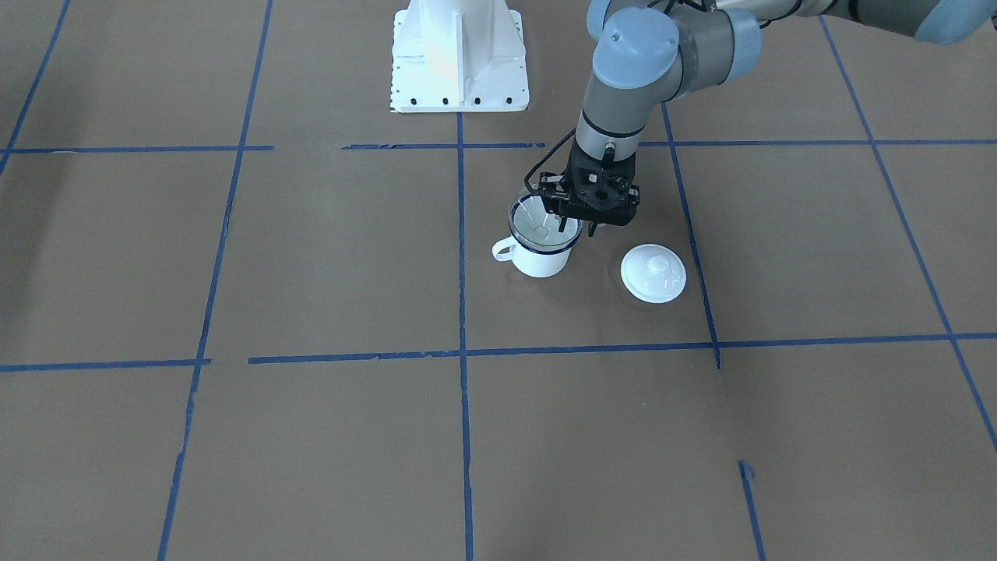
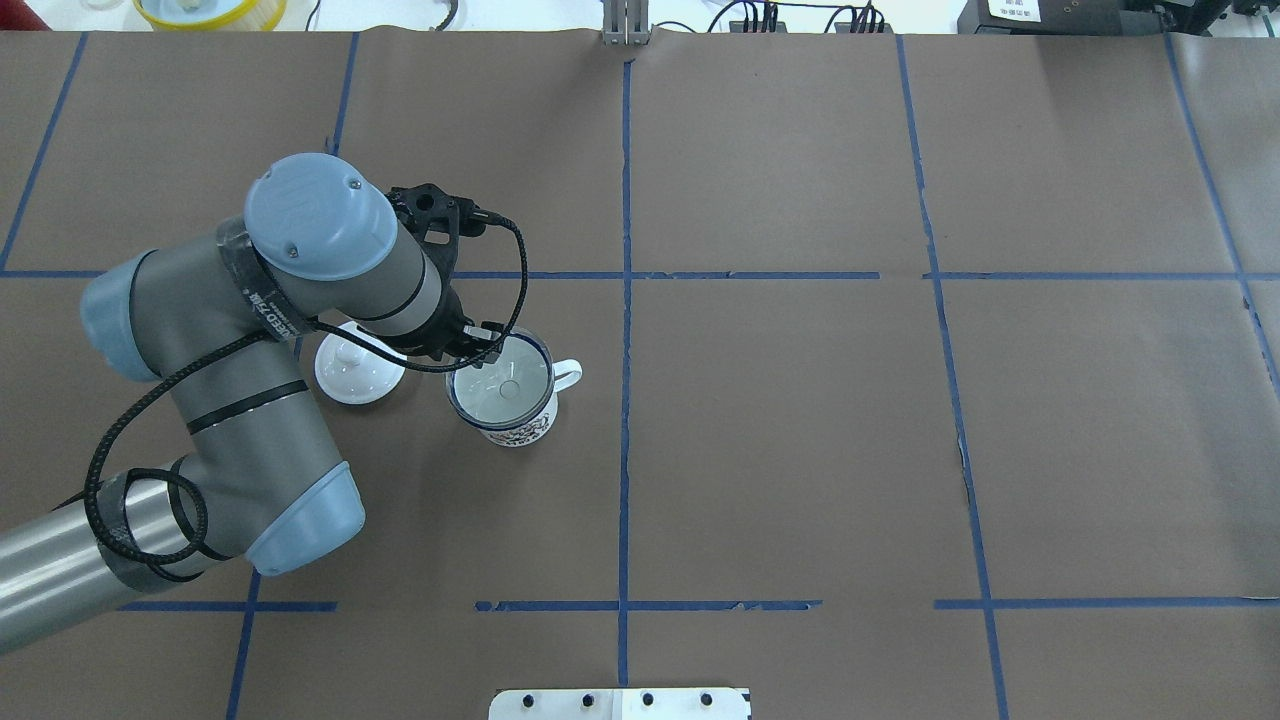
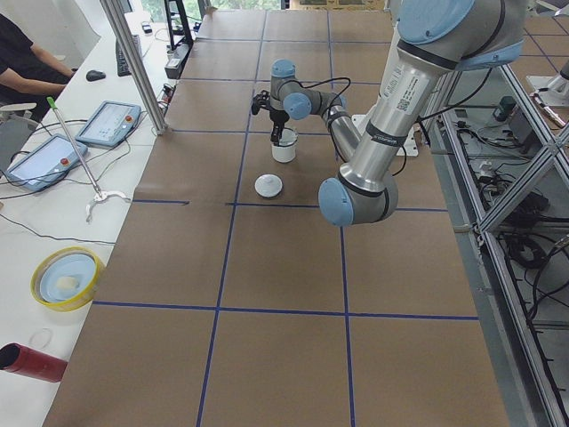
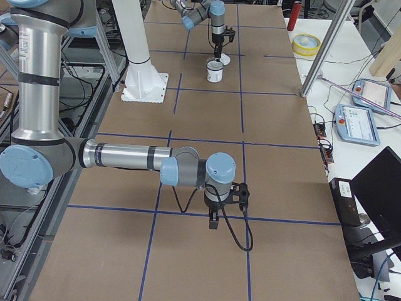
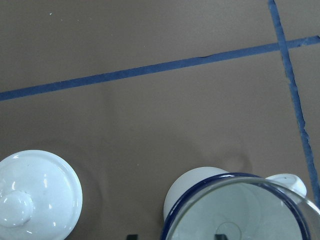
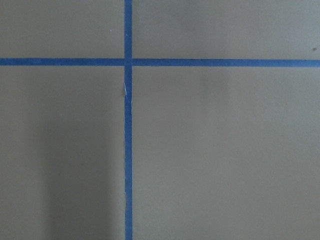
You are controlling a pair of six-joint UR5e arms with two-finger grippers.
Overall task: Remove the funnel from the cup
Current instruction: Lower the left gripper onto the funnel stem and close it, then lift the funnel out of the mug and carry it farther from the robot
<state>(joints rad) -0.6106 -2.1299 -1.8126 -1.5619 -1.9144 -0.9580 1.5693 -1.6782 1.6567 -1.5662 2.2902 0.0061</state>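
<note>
**Front-facing view:** A small clear see-through funnel sits in a white enamel cup with a dark blue rim. The funnel's wide cone stands above that rim. The cup stands on the brown paper-covered worktop, near a white domed lid with a knob. The left hand hangs over the funnel's edge on the lid's side.

**Overhead view:** The wrist hides most of the left hand. The funnel fills the cup's mouth.

**Left side view:** The cup and lid are small and stand apart.

**Right side view:** The right hand points down over the worktop, well apart from the cup. I cannot tell whether its fingers are apart or together.

**Left wrist view:** Two dark fingertips are spread apart. One is outside the cup wall and not touching it, and the other shows through the funnel.

**Right wrist view:** Only crossing blue tape lines on the worktop show.
</note>
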